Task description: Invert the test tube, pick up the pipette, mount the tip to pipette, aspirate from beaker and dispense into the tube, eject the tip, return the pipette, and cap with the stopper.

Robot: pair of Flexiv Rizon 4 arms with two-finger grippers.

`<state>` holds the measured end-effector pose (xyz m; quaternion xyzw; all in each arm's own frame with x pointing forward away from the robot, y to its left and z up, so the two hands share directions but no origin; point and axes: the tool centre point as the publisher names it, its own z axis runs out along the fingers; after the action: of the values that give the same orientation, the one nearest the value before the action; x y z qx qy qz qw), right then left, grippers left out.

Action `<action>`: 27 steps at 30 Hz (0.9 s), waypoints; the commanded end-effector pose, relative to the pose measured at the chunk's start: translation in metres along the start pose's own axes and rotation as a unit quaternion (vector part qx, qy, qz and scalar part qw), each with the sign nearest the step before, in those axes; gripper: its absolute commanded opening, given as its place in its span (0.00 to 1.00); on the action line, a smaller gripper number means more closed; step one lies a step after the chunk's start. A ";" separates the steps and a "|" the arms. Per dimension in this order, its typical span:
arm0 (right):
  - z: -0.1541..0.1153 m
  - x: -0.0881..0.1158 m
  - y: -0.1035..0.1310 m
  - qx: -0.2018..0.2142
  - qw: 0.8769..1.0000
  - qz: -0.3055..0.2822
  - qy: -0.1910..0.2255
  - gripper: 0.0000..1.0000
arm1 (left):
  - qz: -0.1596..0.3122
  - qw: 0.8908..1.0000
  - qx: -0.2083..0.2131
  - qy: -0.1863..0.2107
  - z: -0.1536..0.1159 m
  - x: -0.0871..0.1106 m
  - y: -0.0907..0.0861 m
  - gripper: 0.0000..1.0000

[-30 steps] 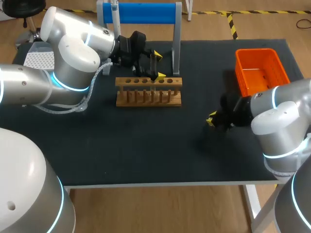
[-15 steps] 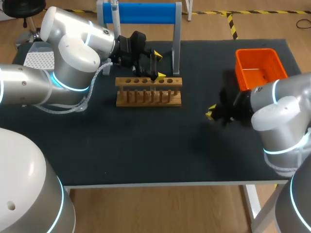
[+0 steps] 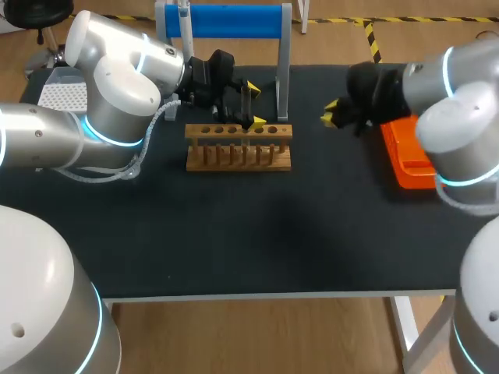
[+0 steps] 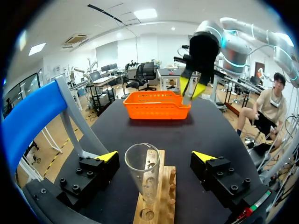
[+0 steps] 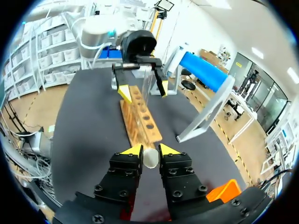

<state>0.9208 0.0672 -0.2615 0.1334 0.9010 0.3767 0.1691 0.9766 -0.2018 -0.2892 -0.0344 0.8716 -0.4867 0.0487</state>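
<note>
Where the test tube [image 4: 142, 170] stands: upright, mouth up, in the wooden rack [image 4: 161, 200]; inversion looks done.
Left gripper [image 4: 155, 157]: spread, a finger on either side of the tube, touching neither side.
Right gripper [image 5: 150, 151]: beside the orange basket [image 3: 405, 152], pinching a pale stopper [image 5: 150, 157].
Left to do: capping, apparently; whether the tube holds liquid cannot be told.

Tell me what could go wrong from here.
1. The stopper sits only at the tips of the right gripper; it may slip out.
2. The left gripper stands open around the test tube in the rack; capping there risks the two grippers colliding.
</note>
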 end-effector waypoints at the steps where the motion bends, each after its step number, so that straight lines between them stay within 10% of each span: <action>1: -0.026 -0.002 0.008 0.038 0.998 0.001 0.047 0.00 | 0.000 1.000 -0.001 0.003 0.000 -0.002 0.000 1.00; 27: -0.007 -0.015 0.028 0.023 0.997 -0.030 0.061 0.00 | 0.000 1.000 -0.001 0.003 0.000 -0.002 0.000 1.00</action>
<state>0.9192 0.0685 -0.2319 0.0942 0.9202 0.3565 0.1313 0.9766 -0.2018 -0.2892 -0.0343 0.8716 -0.4866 0.0486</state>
